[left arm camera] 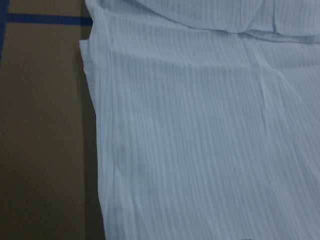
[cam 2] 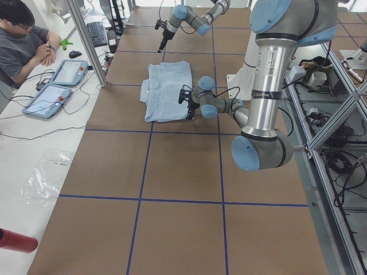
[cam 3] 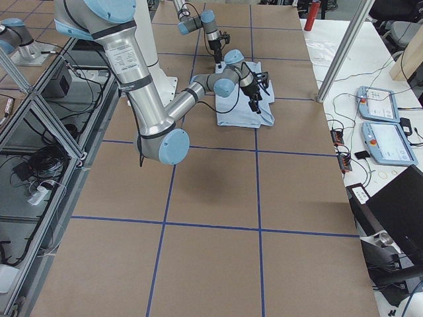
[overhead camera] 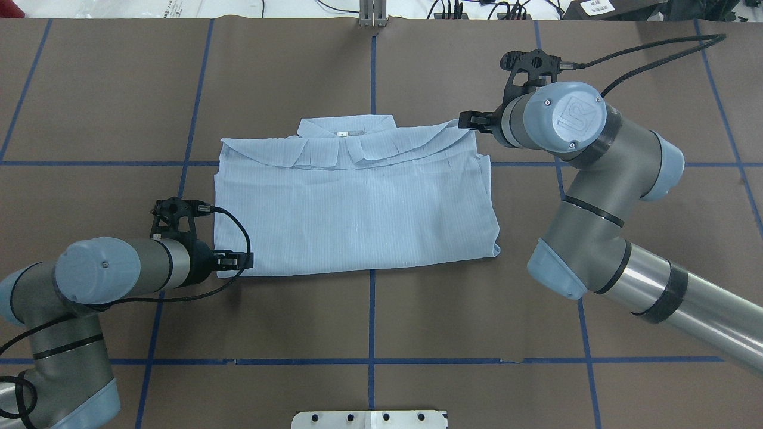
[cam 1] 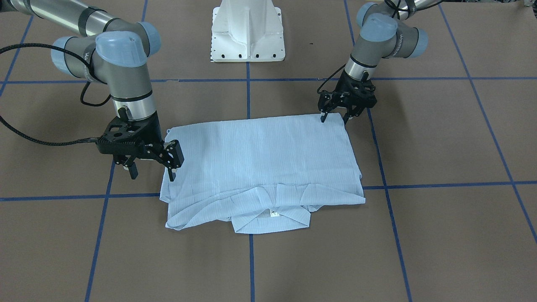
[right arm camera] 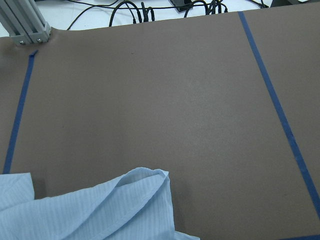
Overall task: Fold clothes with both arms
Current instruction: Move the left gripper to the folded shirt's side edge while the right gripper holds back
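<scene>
Exterior front-facing view, folded shirt [cam 1: 260,155] on table [cam 1: 440,235], left pincer [cam 1: 334,120] spread apart, right pincer [cam 1: 152,172] spread apart.

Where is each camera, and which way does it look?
Front-facing: across the table, facing the robot; shows left arm, right arm, base.
Overhead: behind the robot, looking forward and down; both arms.
Exterior left: table's left end; left arm near.
Exterior right: table's right end; right arm near.
Left wrist: down on the shirt; no arm.
Right wrist: bare table, shirt edge; no arm.
Shared: front-facing and overhead both show the collar.
</scene>
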`<state>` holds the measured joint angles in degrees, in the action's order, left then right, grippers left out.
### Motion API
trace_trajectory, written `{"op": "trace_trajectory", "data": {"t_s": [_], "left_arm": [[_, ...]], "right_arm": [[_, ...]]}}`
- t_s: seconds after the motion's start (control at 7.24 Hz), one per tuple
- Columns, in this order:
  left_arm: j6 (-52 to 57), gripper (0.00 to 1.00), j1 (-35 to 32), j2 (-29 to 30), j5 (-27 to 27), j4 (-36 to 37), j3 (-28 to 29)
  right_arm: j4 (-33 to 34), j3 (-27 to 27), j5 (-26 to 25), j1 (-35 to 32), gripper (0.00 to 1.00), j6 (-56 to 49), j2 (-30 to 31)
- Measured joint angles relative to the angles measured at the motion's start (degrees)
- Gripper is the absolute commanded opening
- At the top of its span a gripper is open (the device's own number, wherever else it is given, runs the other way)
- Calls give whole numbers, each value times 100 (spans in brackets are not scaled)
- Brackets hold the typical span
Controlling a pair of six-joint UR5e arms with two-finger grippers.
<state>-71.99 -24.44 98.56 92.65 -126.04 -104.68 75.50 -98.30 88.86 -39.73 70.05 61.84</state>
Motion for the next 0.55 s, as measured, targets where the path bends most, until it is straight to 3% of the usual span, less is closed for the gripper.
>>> {"op": "trace_trajectory", "data": {"t_s": [0.14, 0.55], "left_arm": [[-5, 0, 12, -2, -1, 0, -6], [16, 0, 14, -45, 5, 20, -73]], "right_arm": [[0, 3, 0, 0, 100, 0, 1], [-8, -4, 0, 6, 100, 6, 9]]}}
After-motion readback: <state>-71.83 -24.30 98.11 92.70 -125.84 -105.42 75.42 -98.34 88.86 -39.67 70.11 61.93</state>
